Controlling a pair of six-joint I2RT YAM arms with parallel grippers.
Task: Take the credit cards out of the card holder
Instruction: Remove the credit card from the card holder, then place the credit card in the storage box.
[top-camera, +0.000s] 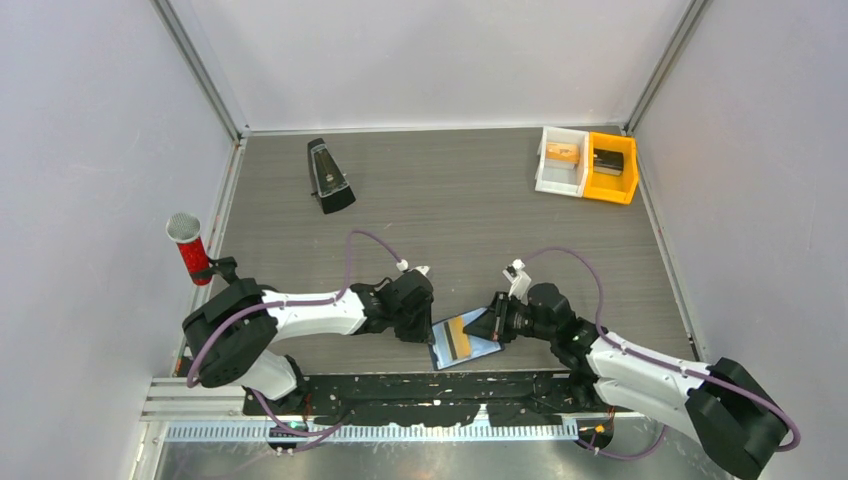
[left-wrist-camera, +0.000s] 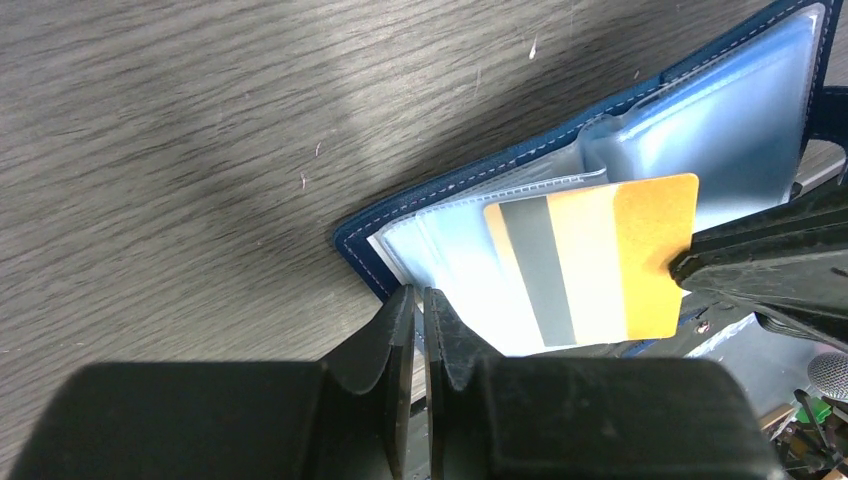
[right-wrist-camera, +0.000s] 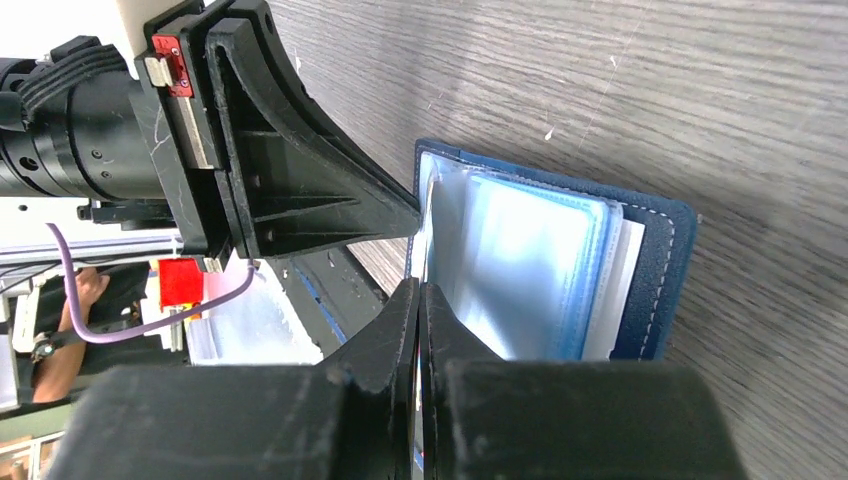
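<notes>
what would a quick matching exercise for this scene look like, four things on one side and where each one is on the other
1 orange-yellow card
2 card holder
3 metronome
4 yellow bin

a far right corner
b lying open at the near edge
c far side, left, standing
d sticking out of a sleeve, right gripper on its edge

Pairs: 1-d, 2-b, 3-c, 4-a

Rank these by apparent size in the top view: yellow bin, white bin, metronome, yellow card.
1. yellow bin and white bin: they look alike, so they are left unranked.
2. metronome.
3. yellow card, only partly showing.
</notes>
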